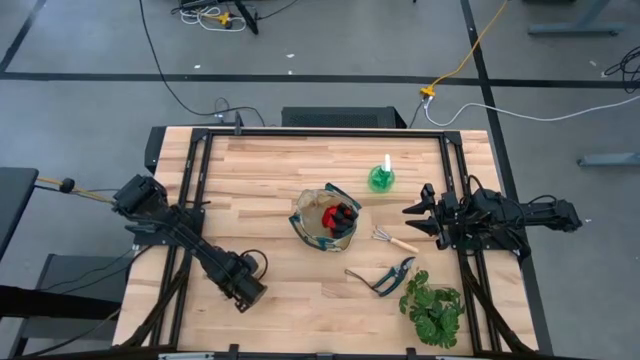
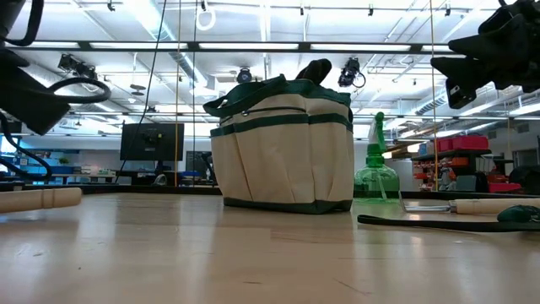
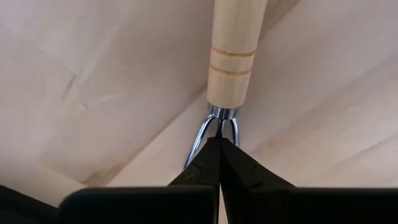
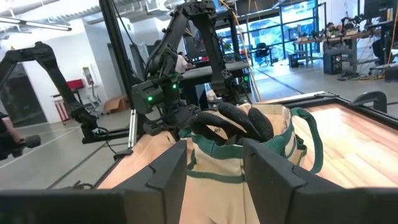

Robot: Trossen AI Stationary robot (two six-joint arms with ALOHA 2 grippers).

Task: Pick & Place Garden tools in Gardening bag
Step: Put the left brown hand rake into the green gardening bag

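- The left gripper (image 3: 219, 163) sits low at the near-left part of the light wooden table (image 1: 260, 170), its dark fingers clenched on the thin chrome tines of a hand rake with a pale wooden handle (image 3: 233, 53). The hold is on the metal neck, far from the handle's weight, so on lifting the rake could swing or slip out between the pads.
- The tines are narrow and smooth; a tilt of the wrist could let them twist in the grip and drop the rake back on the table.
- The round tan fabric gardening bag with dark green trim (image 1: 322, 222) stands at the table's middle, well apart from this rake, with red gloves (image 1: 344, 215) already in its mouth. A long handle carried across could snag the bag's loop handles or soft rim and tip it.
- The right gripper (image 1: 420, 218) hovers released, just beside the bag on its right, near the green round spray bottle (image 1: 381, 178). Both arms converging over the bag could collide.
- A second wooden-handled rake (image 1: 395, 240) and dark-handled pruning shears (image 1: 385, 278) lie between the bag and the leafy green plant (image 1: 434, 310); a low sweep could scatter them.
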